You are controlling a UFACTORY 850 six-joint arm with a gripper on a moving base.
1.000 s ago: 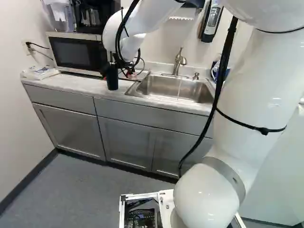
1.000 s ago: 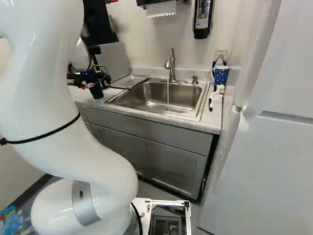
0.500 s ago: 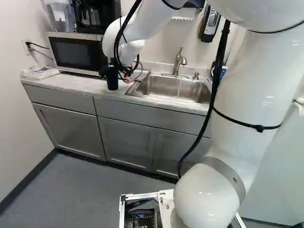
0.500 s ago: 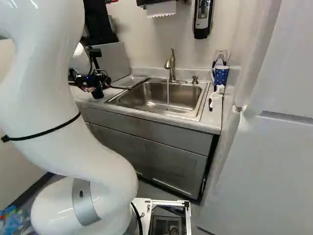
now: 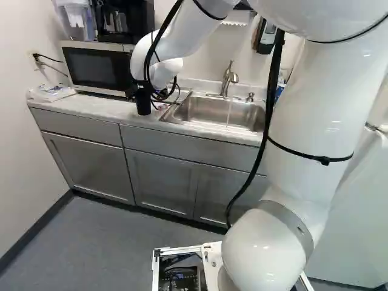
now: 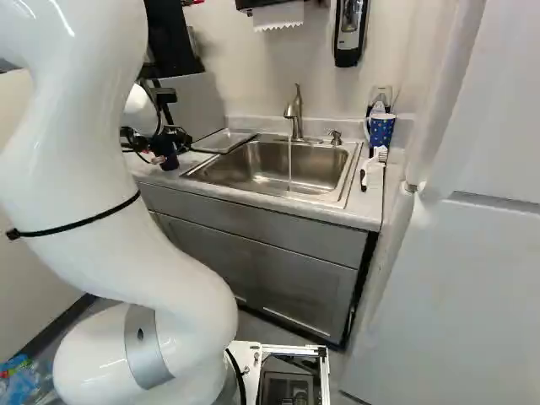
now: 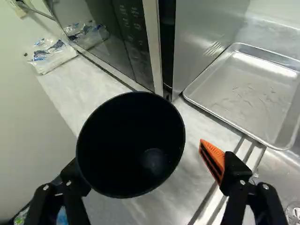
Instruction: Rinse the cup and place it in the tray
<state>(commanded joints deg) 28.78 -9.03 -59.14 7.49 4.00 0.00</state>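
At the counter's front, left of the sink, the gripper (image 5: 142, 90) is low around the dark cup (image 5: 143, 105). Seen from the wrist, the upright cup (image 7: 131, 145) shows its empty-looking inside and stands between the fingers of the open gripper (image 7: 147, 166). One orange pad (image 7: 213, 157) is clear of the cup's wall by a gap; the other pad is hidden behind the cup. The metal tray (image 7: 258, 89) lies flat beside the microwave, with nothing in it. A thin stream of water runs from the faucet (image 6: 295, 110) into the sink (image 6: 270, 167).
The microwave (image 5: 97, 68) stands close behind the cup. A plastic bag (image 7: 51, 54) lies at the counter's far end. Right of the sink are a blue patterned cup (image 6: 381, 129) and a white brush (image 6: 373, 165). A soap dispenser (image 6: 348, 32) hangs on the wall.
My arm has lowered the gripper further around the cup and shifted it slightly toward the counter's front. The cup has stayed in place on the counter, and the base has not moved.
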